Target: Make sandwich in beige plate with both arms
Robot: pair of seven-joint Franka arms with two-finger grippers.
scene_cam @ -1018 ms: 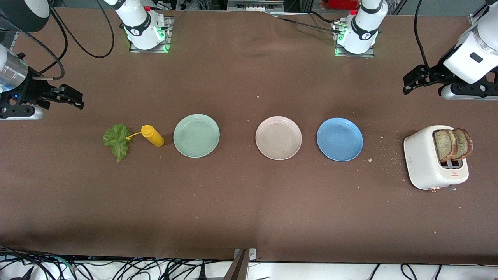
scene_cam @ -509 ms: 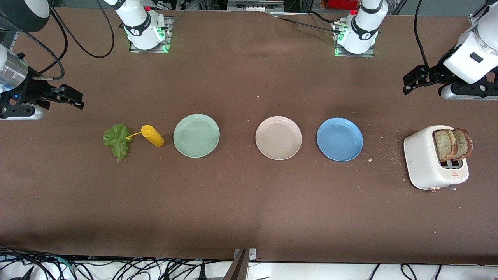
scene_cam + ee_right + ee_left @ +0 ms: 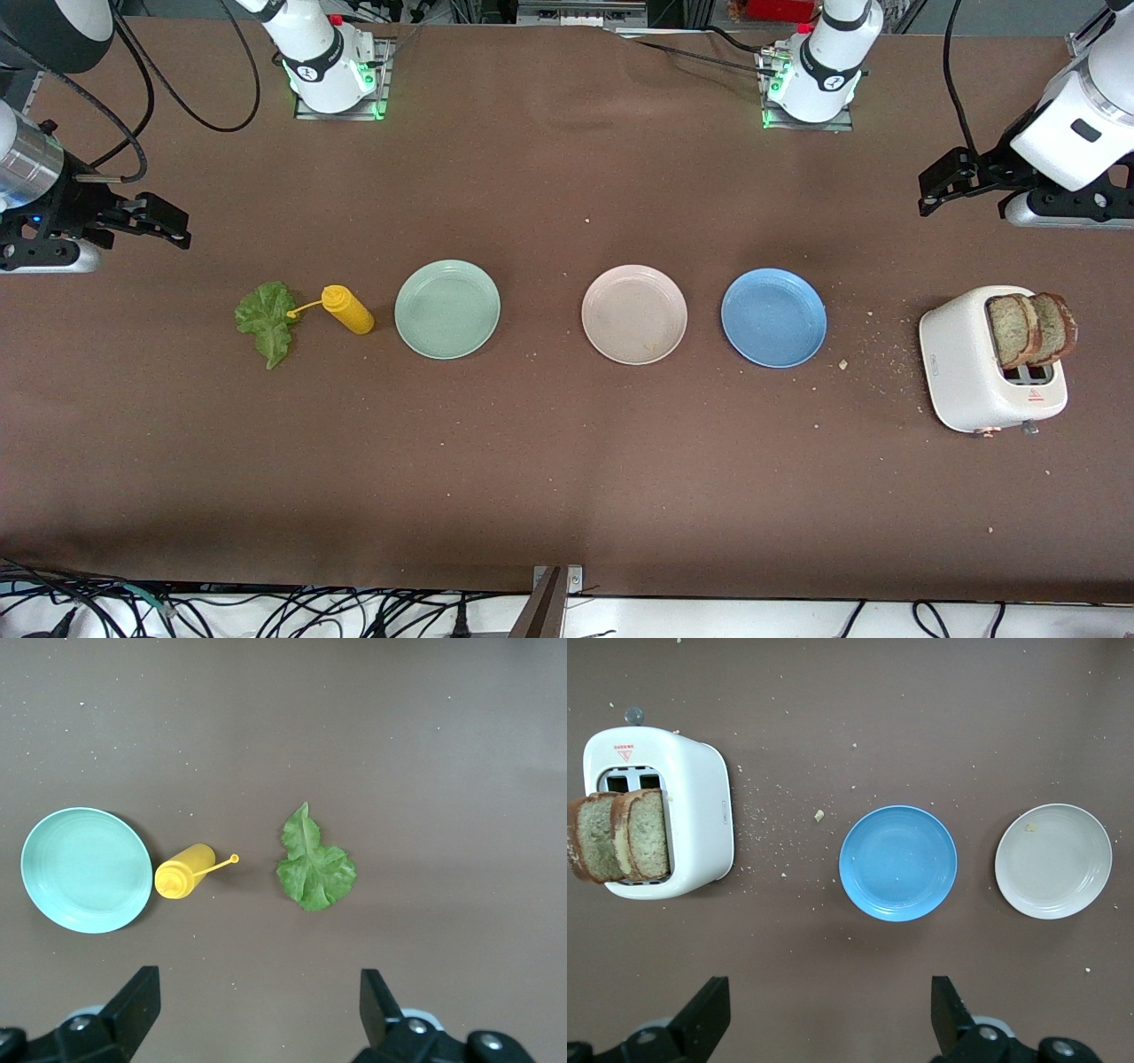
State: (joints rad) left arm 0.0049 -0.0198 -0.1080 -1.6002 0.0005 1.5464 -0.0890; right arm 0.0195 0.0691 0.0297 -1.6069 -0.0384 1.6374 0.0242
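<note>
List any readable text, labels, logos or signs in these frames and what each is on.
No text can be read anywhere.
Toaster, top face: red warning triangle with small red print under it, too small to read.
Toaster, side wall: a small dark mark, illegible.
Right arm base and left arm base: a round dark logo on each, no legible letters.
Plates and yellow bottle: no markings visible.

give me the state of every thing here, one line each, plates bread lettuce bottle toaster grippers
beige plate: bare but for a crumb, middle of the plate row
mint-green plate: bare
blue plate: bare
bread slices: two, upright in toaster
toaster: holds both slices
lettuce leaf: flat on table
yellow bottle: lying on its side
left gripper: open, holding nothing, waiting
right gripper: open, holding nothing, waiting
</note>
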